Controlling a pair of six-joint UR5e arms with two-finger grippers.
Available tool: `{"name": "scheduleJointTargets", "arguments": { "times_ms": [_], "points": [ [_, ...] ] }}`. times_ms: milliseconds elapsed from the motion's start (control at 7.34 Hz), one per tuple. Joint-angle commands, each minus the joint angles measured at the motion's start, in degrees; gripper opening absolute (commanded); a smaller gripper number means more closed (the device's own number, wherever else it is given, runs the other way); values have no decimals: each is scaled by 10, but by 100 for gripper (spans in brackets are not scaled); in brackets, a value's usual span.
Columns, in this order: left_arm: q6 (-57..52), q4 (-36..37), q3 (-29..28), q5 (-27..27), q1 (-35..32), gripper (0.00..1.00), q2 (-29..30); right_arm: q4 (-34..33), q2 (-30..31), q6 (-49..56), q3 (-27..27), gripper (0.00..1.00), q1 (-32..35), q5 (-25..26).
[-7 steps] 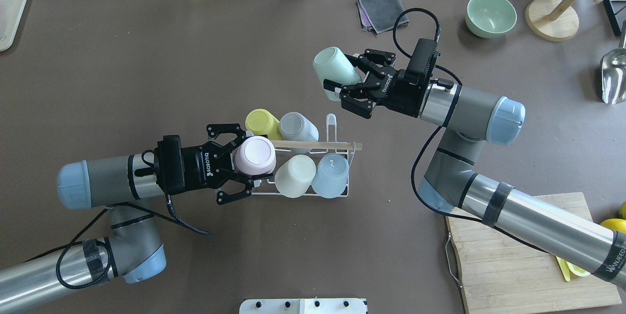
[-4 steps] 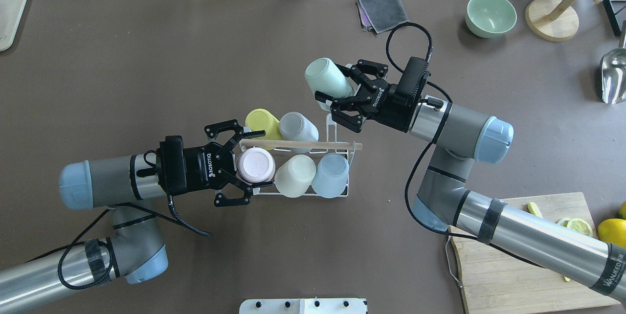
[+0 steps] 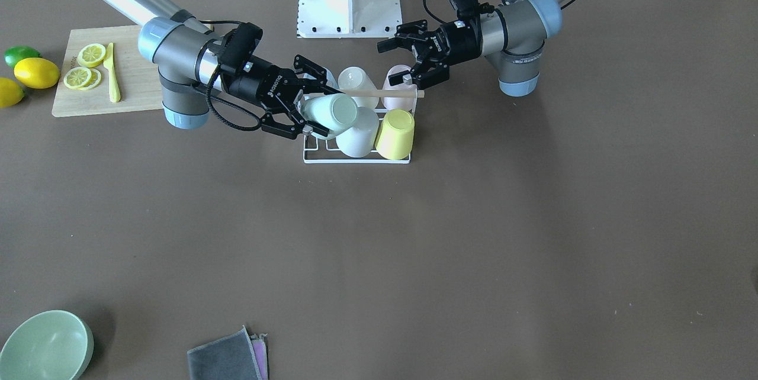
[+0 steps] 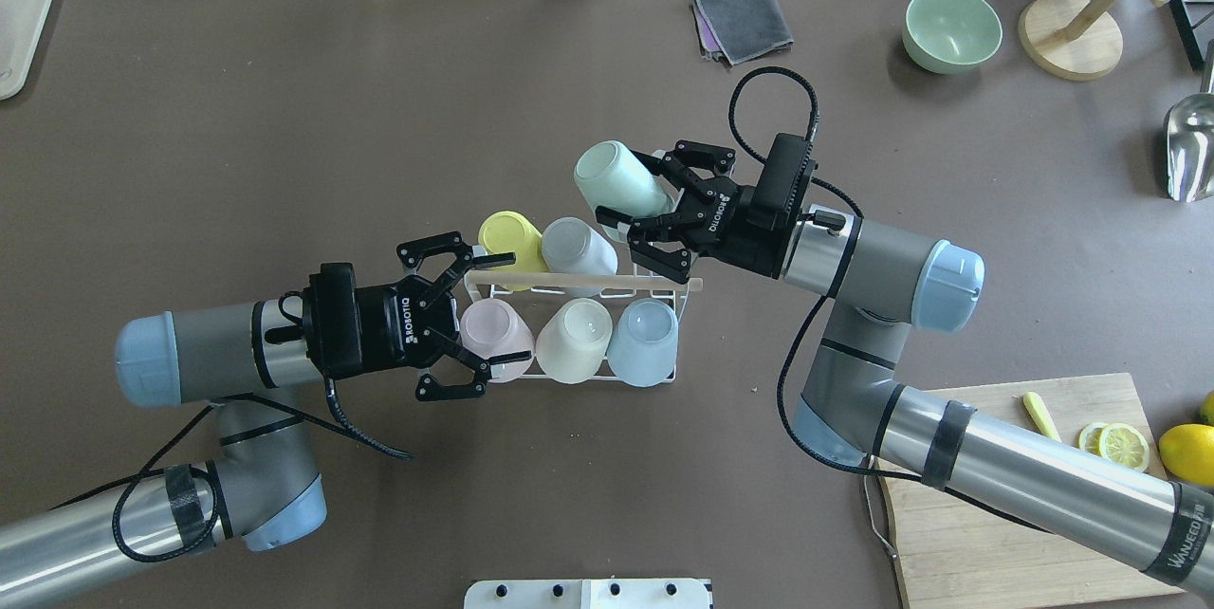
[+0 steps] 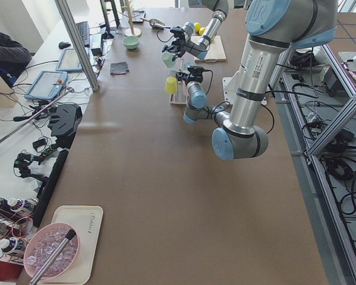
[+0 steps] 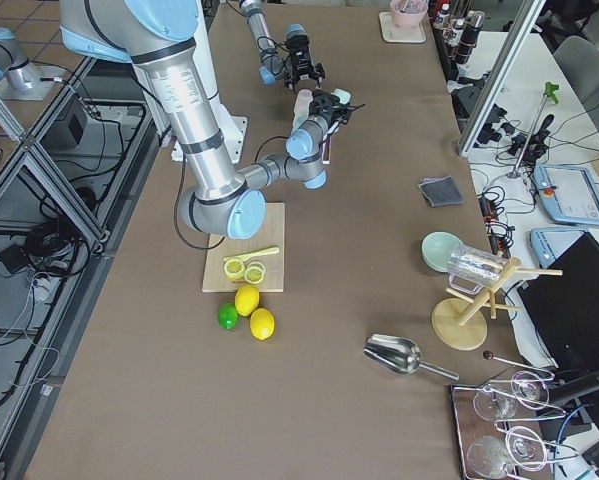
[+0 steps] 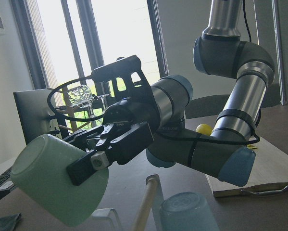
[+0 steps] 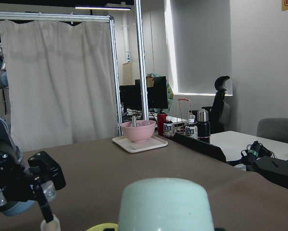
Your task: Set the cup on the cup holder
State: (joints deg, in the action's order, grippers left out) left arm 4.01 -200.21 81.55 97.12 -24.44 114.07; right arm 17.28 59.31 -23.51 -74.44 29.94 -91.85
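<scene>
The cup holder (image 4: 664, 379), a white wire rack with a wooden rod (image 4: 583, 281) across its top, stands mid-table. Upside down on it sit a yellow cup (image 4: 510, 235), a grey cup (image 4: 579, 247), a pink cup (image 4: 495, 326), a cream cup (image 4: 574, 334) and a blue cup (image 4: 642, 340). My right gripper (image 4: 634, 187) is shut on a mint cup (image 4: 612, 180), held tilted above the rack's far right corner; it also shows in the front view (image 3: 334, 112). My left gripper (image 4: 510, 308) is open, its fingers either side of the pink cup.
A grey cloth (image 4: 743, 19), a green bowl (image 4: 951, 28), a wooden stand (image 4: 1070, 35) and a metal scoop (image 4: 1190, 149) lie at the far right. A cutting board (image 4: 1005, 514) with lemon slices is at the near right. A tray (image 4: 19, 30) is at the far left.
My left gripper opened and let go of the pink cup, which now sits lower on the rack. My right arm carried the mint cup left and nearer to the rack.
</scene>
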Motion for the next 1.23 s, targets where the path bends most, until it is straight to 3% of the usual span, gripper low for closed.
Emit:
{"name": "scheduleJointTargets", "arguments": {
  "times_ms": [0,272,408,681,817,1089],
  "points": [
    [1,0,0,0,-1,98,-2,0,1,0,5,0,16,-59],
    [-1,10,16,3,-8,98,-7,5,4,8,6,0,31,-93],
    [-1,51,51,3,-18,98,-24,1,0,13,15,0,31,-122],
    [-1,203,155,4,-60,98,-95,-1,2,14,14,1,26,-121],
    [-1,273,166,7,-85,98,-103,4,4,13,14,1,31,-121],
    [-2,474,230,56,-154,98,-121,6,18,7,4,11,36,-123]
  ]
}}
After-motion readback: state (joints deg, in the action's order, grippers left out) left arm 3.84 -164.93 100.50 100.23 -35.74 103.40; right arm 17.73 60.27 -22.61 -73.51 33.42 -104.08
